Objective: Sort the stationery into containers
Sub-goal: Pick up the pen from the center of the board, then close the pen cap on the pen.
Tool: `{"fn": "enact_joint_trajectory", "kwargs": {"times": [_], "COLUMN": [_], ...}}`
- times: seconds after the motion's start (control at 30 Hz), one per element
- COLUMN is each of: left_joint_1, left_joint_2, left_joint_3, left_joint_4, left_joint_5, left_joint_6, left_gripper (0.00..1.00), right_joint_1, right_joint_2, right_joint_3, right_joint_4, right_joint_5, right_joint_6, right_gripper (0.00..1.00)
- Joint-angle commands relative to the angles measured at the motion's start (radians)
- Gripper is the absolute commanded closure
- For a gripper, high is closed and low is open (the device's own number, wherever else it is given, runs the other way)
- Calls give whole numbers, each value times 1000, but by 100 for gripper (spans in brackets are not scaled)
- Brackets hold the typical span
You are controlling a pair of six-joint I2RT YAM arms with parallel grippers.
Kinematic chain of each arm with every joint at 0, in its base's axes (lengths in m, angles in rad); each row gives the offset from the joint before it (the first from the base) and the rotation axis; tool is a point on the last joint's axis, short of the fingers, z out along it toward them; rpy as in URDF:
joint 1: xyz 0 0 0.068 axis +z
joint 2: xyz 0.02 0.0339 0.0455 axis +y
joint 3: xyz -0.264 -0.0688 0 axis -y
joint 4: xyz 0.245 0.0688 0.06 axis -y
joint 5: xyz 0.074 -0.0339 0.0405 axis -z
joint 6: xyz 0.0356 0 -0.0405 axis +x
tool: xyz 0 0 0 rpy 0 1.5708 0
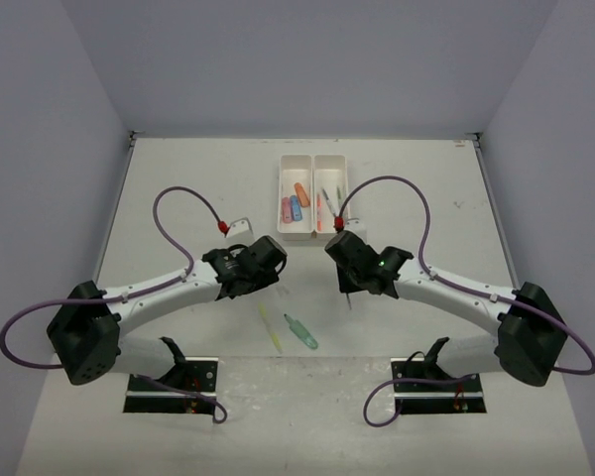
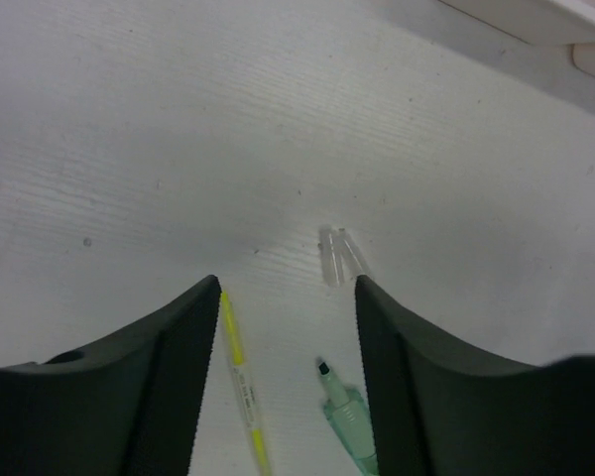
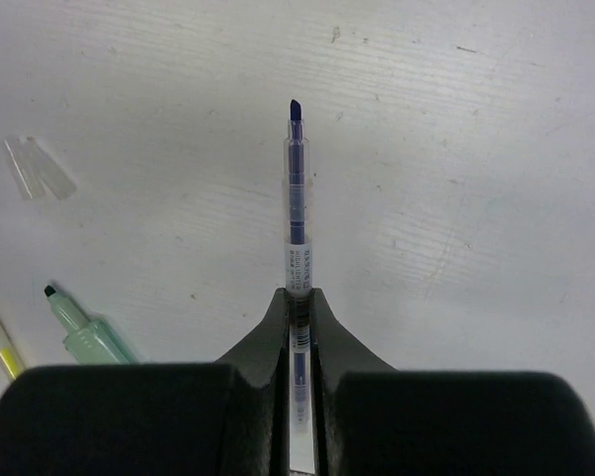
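The white two-compartment tray stands at the table's middle back. Its left compartment holds pink, blue and orange pieces; its right holds thin pens. My right gripper is shut on a thin blue highlighter pen, held above the table; the pen also shows in the top view. My left gripper is open and empty above a yellow pen and an uncapped green highlighter. Both lie on the table in the top view, the yellow pen left of the green highlighter.
Two clear caps lie on the table just beyond my left fingers, also in the right wrist view. A small white bracket with purple cable sits left of the tray. Grey walls enclose the table.
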Motion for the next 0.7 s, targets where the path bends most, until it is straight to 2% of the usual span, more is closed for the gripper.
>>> {"fn": "enact_joint_trajectory", "kwargs": {"times": [0.0,0.1,0.17,0.67], "left_joint_1": [-5,-7,-5,-22], "left_joint_2": [47,107,135,203], "left_joint_3": [-13,2,14,38], "left_joint_4": [83,107,115,190], "left_joint_5": [31,54,64,95], "left_joint_6": [-42,-18,-8,39], "left_gripper": [52,68,71,75], "right_joint_1": [1,1,1,-1], "right_joint_2": [-31,-37,-40,-46], "right_joint_3": [-27,-32,-34,-56], "right_joint_4": [-14,-14,-13,-2], "right_joint_5": [11,11,11,1], "right_joint_6": [-7,-11,-12,-29], "right_gripper": [100,100,100,100]}}
